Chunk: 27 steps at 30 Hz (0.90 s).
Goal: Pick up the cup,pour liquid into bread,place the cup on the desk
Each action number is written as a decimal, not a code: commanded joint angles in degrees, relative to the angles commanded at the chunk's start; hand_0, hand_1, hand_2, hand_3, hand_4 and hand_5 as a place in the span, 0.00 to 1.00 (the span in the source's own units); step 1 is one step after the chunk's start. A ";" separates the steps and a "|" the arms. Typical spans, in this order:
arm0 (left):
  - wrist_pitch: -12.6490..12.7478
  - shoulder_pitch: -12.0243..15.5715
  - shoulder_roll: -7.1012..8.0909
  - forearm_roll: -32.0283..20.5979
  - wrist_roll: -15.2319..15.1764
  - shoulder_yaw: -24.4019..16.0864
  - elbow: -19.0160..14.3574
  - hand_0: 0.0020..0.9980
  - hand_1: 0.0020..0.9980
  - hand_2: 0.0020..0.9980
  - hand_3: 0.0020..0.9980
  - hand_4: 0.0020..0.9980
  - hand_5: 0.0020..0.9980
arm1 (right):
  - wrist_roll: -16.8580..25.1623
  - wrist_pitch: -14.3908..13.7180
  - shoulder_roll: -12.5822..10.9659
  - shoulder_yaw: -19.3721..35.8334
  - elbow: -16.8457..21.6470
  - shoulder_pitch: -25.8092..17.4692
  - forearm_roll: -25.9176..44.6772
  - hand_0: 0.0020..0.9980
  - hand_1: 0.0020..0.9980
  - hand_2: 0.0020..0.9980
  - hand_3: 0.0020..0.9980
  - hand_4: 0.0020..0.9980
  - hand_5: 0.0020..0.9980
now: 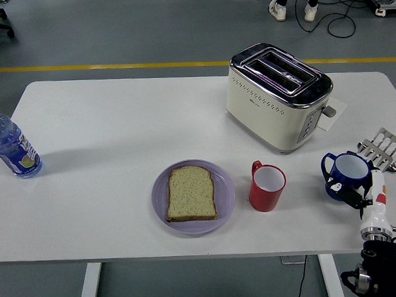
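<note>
Dark fingers (348,196) of the right hand (363,200) are wrapped around the blue ceramic cup (344,175) at the table's right edge. A firm, level hold is needed as the cup is lowered to the table to the right of the red mug (267,185).

Red mug (267,186) blocks path between blue cup (344,175) and bread (191,193); left tabletop (105,133) open.
</note>
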 joint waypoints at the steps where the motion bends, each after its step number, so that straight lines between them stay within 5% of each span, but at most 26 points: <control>1: 0.00 -0.01 0.00 -0.01 0.00 0.01 0.00 0.63 0.65 0.65 0.51 0.24 0.86 | 0.01 0.00 0.02 -0.06 -0.03 0.01 0.03 0.45 0.40 0.54 0.53 0.74 0.00; 18: 0.02 -0.10 0.00 0.06 0.00 -0.09 -0.02 0.63 0.65 0.65 0.51 0.24 0.86 | -0.77 -0.10 0.40 -0.22 -1.06 0.18 -0.63 0.48 0.40 0.54 0.58 0.76 0.00; 19: 0.01 -0.09 0.00 0.03 0.00 -0.07 -0.02 0.63 0.65 0.65 0.51 0.24 0.85 | -0.81 -0.15 0.40 -0.22 -1.10 0.19 -0.68 0.51 0.41 0.59 0.71 0.78 0.00; 24: 0.00 -0.08 0.00 0.04 0.00 -0.02 -0.01 0.63 0.65 0.65 0.51 0.24 0.85 | -1.10 -0.18 0.48 -0.16 -1.34 0.19 -0.93 0.51 0.41 0.59 0.71 0.78 0.00; 25: 0.00 -0.08 -0.01 0.04 0.00 -0.02 -0.01 0.63 0.65 0.65 0.51 0.24 0.85 | -1.17 -0.18 0.48 -0.15 -1.38 0.19 -1.01 0.55 0.46 0.68 0.78 0.79 0.00; 27: 0.01 -0.08 -0.02 0.08 0.00 -0.05 -0.01 0.63 0.65 0.65 0.51 0.24 0.85 | -1.31 -0.16 0.49 -0.12 -1.44 0.19 -1.16 0.55 0.46 0.68 0.78 0.79 0.00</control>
